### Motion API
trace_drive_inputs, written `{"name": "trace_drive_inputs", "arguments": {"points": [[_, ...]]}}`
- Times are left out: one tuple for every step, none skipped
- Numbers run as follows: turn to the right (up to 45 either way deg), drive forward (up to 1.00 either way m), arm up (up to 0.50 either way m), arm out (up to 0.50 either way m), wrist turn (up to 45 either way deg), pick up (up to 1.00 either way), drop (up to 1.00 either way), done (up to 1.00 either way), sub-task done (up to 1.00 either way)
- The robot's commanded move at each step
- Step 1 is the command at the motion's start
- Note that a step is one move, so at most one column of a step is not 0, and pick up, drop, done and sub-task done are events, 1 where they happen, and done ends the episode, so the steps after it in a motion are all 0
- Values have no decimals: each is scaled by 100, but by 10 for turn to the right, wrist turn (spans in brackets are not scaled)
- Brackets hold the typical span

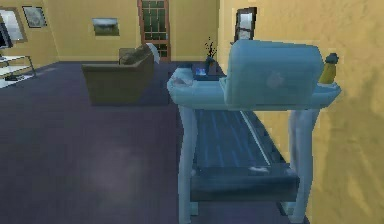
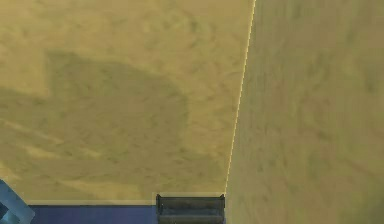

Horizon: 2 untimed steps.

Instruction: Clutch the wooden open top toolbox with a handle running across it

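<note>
Treadmill [image 1: 225,140] hugs yellow wall [image 1: 360,150], probably saving floor; yellowish bottle [image 1: 328,68] on its console [image 1: 275,75], within reach. End effector state: cannot tell.

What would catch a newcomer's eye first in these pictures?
A pale blue treadmill stands in the forward view's right foreground, with a yellow bottle at its console's right end. Behind it, left of centre, sits a brown sofa. The arm side view faces yellow walls meeting in a corner.
</note>
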Motion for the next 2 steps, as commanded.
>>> {"name": "trace_drive_inputs", "arguments": {"points": [[0,0,10,0,0,0,0,0,0],[0,0,0,0,0,0,0,100,0]]}}
